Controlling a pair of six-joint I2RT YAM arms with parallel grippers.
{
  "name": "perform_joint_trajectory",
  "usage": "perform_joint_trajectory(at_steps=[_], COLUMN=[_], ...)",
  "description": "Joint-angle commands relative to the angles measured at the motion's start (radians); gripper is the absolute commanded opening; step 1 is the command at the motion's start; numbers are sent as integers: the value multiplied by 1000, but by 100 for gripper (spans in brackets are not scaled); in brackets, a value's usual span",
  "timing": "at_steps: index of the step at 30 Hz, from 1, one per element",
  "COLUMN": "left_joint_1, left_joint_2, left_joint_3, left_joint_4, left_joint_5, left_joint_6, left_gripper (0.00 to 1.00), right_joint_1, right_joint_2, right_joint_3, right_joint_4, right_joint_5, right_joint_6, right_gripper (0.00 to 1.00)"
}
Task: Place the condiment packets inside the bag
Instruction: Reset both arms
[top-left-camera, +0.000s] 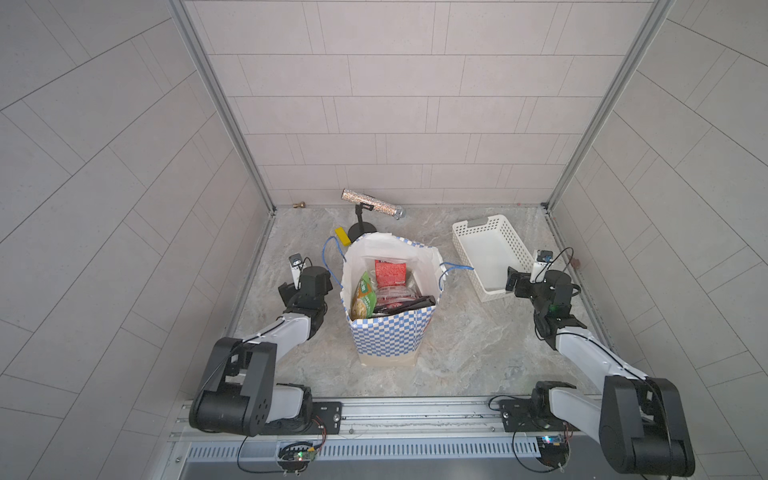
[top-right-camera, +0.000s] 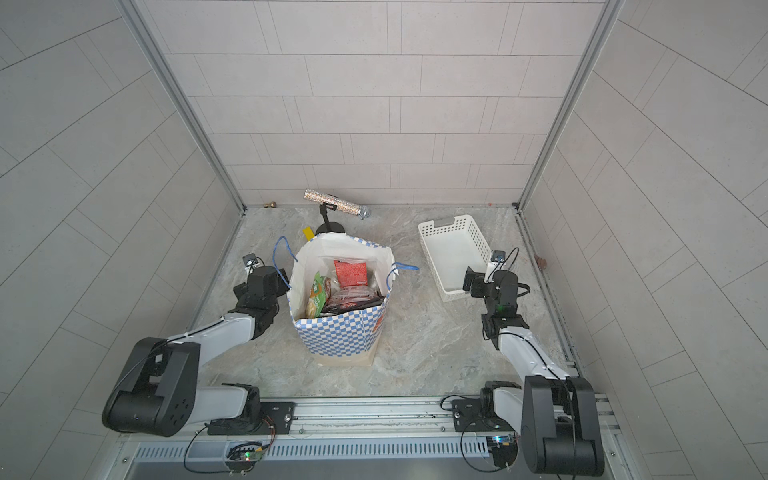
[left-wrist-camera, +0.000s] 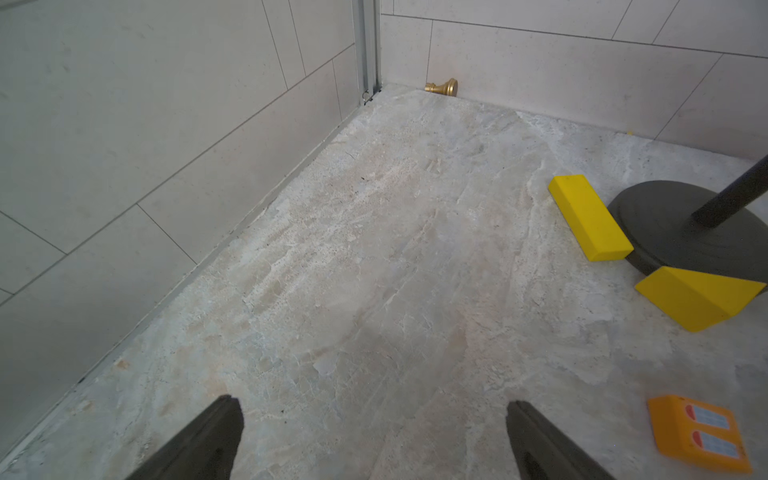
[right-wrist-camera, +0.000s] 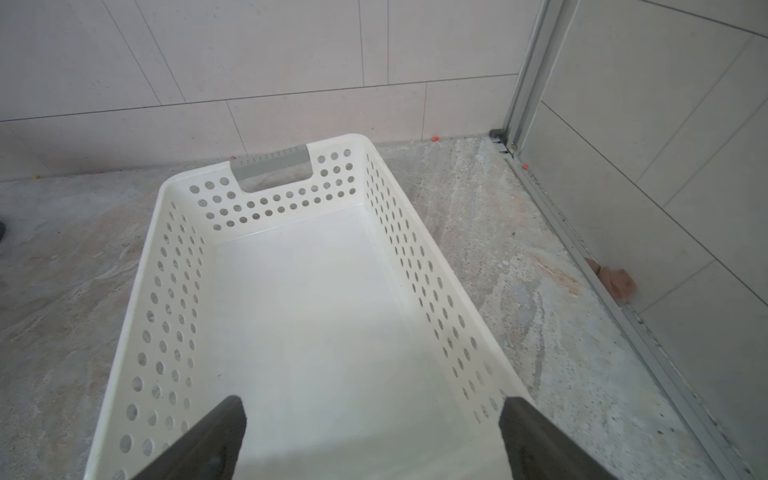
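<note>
Packets (top-left-camera: 388, 291) are in the bag (top-left-camera: 390, 336), upright mid-worktop (top-left-camera: 457, 353). Behind it is a tube on a stand (top-left-camera: 372, 203), with a block (top-left-camera: 341, 236) beside the base. The basket (top-left-camera: 515, 245) lies to the right, right end effector (right-wrist-camera: 370, 415) over its near end; left end effector (left-wrist-camera: 374, 415) is left of the bag.

Glossy plastic packets (top-left-camera: 386, 291) in a matt paper bag (top-left-camera: 386, 336). The perforated basket (right-wrist-camera: 311, 311) is smooth white plastic; the counter (top-left-camera: 457, 353), rough mottled stone.

One bag (top-left-camera: 386, 336), at least three condiment packets (top-left-camera: 390, 272), one basket (top-left-camera: 517, 245), two yellow blocks (left-wrist-camera: 590, 216), one orange block (left-wrist-camera: 700, 432), one glittery tube (top-left-camera: 370, 203).
</note>
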Motion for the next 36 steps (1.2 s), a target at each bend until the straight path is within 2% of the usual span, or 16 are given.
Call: perform_joint_trajectory(at_steps=[1, 4, 6, 8, 10, 13, 16, 18, 20, 22, 25, 28, 30, 36], left_joint_1=[17, 18, 20, 21, 21, 22, 22, 21, 20, 20, 17, 17, 17, 17], left_joint_2=[61, 149, 189, 172, 190, 183, 175, 173, 173, 174, 175, 174, 175, 180], left_joint_3=[-43, -69, -46, -3, -7, -3, -9, -10, -10, -9, -9, -8, -9, -2], left_joint_4=[281, 410, 447, 305, 349, 325, 328, 326, 329, 329, 328, 328, 328, 322], left_joint_5=[182, 245, 229, 229, 221, 224, 226, 227, 226, 226, 224, 224, 224, 223], left_joint_6=[80, 106, 100, 94, 94, 94, 95, 95, 97, 97, 100, 100, 100, 98], left_gripper=[100, 100, 100, 100, 100, 100, 100, 100, 100, 100, 100, 100, 100, 100], right_joint_1=[45, 53, 53, 53, 54, 54, 51, 48, 33, 33, 33, 33, 33, 33], right_joint_2=[55, 113, 157, 203, 245, 323, 428, 390, 424, 391, 419, 393, 407, 397], right_joint_3=[-16, -15, -25, -31, -29, -24, -31, 20, -4, 23, -1, 16, 3, 9], right_joint_4=[206, 255, 306, 356, 389, 435, 592, 412, 521, 411, 504, 417, 474, 448], right_joint_5=[14, 12, 7, 4, -2, -1, 26, 66, 48, 47, 48, 44, 44, 43], right_joint_6=[-92, -85, -73, -71, -73, -75, -54, -44, -23, -29, -24, -29, -29, -28], right_gripper=[100, 100, 100, 100, 100, 100, 100, 100, 100, 100, 100, 100, 100, 100])
